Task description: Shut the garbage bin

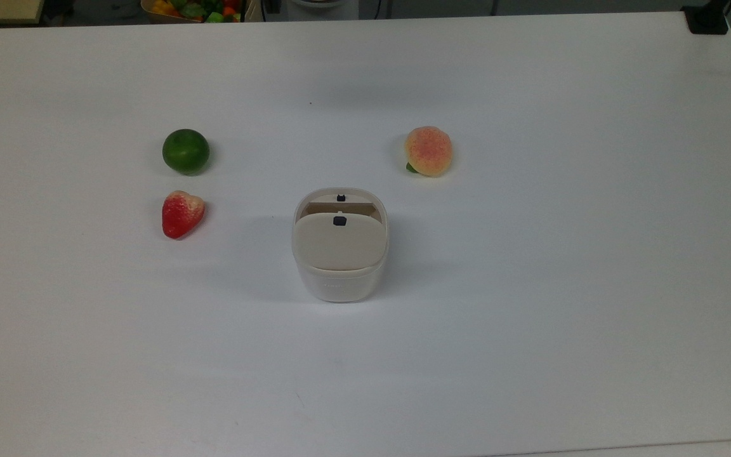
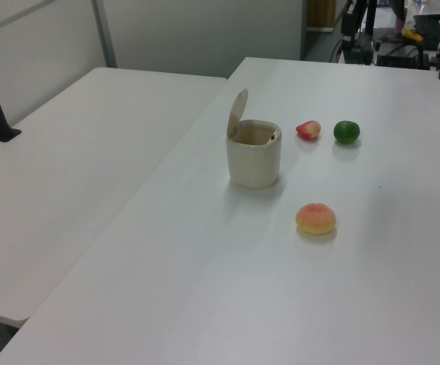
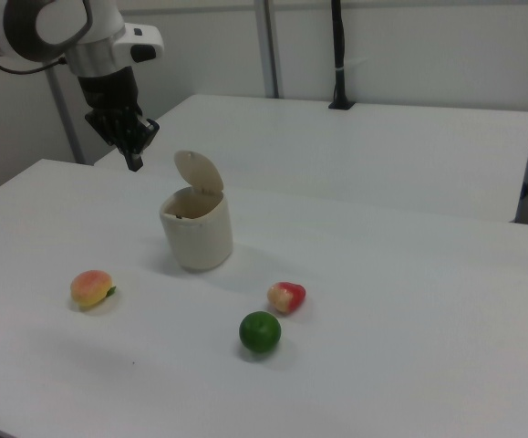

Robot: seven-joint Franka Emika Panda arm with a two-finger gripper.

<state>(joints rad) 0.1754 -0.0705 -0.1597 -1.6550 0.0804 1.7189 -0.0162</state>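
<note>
The garbage bin (image 1: pixel 340 282) is a cream-white rounded-square pot in the middle of the white table (image 1: pixel 562 254). Its beige lid (image 1: pixel 339 244) with a small black tab stands raised on its hinge, leaving the mouth open. In the left view the bin (image 2: pixel 254 161) shows its lid (image 2: pixel 238 114) tilted up at the left view's left. In the right view my gripper (image 3: pixel 134 157) hangs in the air to the right view's left of the upright lid (image 3: pixel 199 172), slightly above it and apart from the bin (image 3: pixel 197 235). Its black fingers are shut with nothing between them.
A green lime (image 1: pixel 186 151) and a red strawberry (image 1: pixel 182 213) lie at the top view's left of the bin, a peach (image 1: pixel 428 150) at its upper right. A second white table (image 2: pixel 90 152) adjoins. A crate of toy produce (image 1: pixel 194 9) sits beyond the far edge.
</note>
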